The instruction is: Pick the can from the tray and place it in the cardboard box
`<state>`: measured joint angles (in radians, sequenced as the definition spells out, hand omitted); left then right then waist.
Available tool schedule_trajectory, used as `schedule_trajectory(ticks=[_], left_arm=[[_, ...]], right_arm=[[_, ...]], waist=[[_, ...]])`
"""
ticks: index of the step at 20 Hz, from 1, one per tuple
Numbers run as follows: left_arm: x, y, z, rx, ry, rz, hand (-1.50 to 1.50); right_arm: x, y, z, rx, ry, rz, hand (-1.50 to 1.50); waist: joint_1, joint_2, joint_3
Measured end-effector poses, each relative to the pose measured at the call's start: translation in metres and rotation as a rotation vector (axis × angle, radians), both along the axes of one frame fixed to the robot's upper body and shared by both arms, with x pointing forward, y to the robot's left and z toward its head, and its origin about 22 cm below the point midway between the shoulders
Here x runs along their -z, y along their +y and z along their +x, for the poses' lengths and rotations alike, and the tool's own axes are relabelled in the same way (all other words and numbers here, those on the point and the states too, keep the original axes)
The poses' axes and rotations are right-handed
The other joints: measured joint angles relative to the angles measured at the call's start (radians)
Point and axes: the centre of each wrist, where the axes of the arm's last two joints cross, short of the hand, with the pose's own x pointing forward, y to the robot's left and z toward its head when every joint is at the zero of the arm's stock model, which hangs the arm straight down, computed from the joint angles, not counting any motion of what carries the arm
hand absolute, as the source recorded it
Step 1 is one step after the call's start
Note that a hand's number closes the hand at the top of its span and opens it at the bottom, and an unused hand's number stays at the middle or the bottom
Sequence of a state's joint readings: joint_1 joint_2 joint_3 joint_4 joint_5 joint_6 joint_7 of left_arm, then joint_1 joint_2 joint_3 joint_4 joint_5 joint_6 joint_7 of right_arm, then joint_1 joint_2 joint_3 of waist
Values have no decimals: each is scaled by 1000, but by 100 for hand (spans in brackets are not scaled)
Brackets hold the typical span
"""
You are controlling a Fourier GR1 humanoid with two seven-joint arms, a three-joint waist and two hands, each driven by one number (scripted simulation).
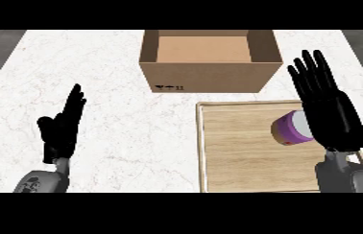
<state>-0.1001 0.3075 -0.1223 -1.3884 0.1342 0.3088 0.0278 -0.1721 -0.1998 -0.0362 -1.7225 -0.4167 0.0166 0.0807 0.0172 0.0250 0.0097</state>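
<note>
A purple can (289, 129) with a pale top lies on the wooden tray (234, 151) at the right front of the counter. My right hand (327, 109) hovers over the tray's right side, fingers straight and open, its palm partly covering the can's right edge. The open cardboard box (208, 60) stands behind the tray, its inside bare. My left hand (62, 128) rests open at the lower left, fingers up, far from the can.
The counter (106, 84) is white marble. The box's front wall stands just behind the tray's far rim. Dark edges show at the far left and far right corners of the counter.
</note>
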Motion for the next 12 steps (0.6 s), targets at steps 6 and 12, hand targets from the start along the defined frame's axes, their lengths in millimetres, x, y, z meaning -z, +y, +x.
schedule_trajectory(ticks=[6, 12], left_arm=[[-14, 55, -2, -79, 12, 220, 0], [-15, 75, -7, -86, 50, 311, 0]], right_arm=[[-2, -40, -8, 17, 53, -81, -150], [0, -82, -29, 10, 23, -611, -150]], waist=[[-18, -20, -7], [-24, -23, -13]])
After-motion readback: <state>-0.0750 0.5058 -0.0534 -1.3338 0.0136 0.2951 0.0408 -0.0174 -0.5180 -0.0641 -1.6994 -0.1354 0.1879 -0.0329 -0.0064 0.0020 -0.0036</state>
